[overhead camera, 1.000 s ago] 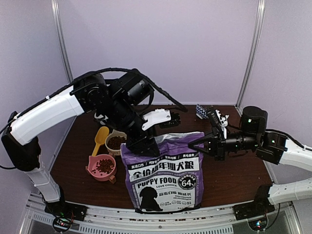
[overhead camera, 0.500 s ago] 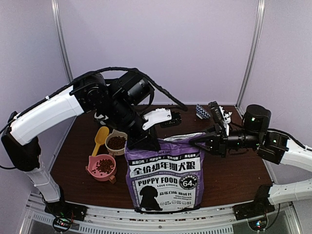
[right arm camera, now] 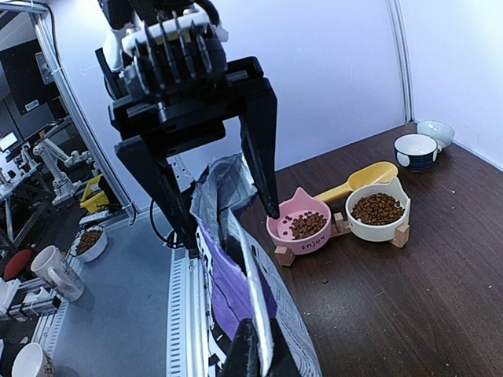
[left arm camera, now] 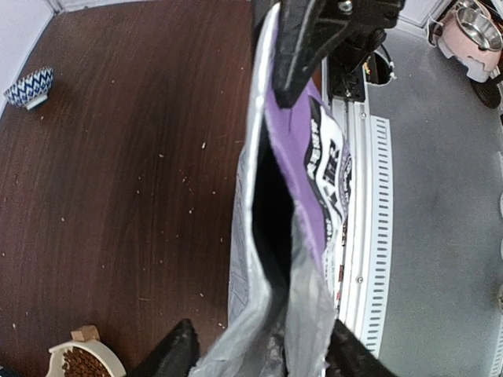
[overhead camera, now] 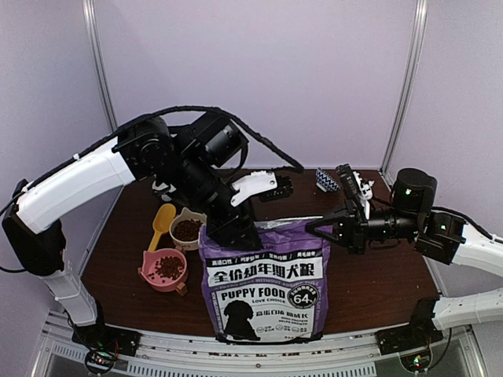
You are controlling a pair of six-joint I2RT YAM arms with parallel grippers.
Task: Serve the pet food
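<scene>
The purple-and-white puppy food bag [overhead camera: 263,283] stands upright at the table's near edge with its top open. My right gripper [overhead camera: 314,228] [right arm camera: 259,353] is shut on the bag's silver top edge at the right end. At the left end, my left gripper [overhead camera: 233,232] [left arm camera: 261,357] stands open, one finger on each side of the bag's mouth. Pet food lies in a pink cat-ear bowl [overhead camera: 168,267] [right arm camera: 302,226] and in a white bowl [overhead camera: 187,229] [right arm camera: 377,208], both left of the bag. The inside of the bag is dark in the left wrist view.
A yellow scoop [overhead camera: 161,224] [right arm camera: 361,179] lies behind the two bowls. A blue patterned bowl [overhead camera: 326,180] [left arm camera: 30,86] sits at the back right, with a small pale bowl [right arm camera: 436,129] at the back left. The table's near edge and metal rail [left arm camera: 369,236] run just past the bag.
The bag has shifted a little to the right and stands straighter. My right gripper has risen slightly with the bag's edge. The left arm stays at the bag's left end.
</scene>
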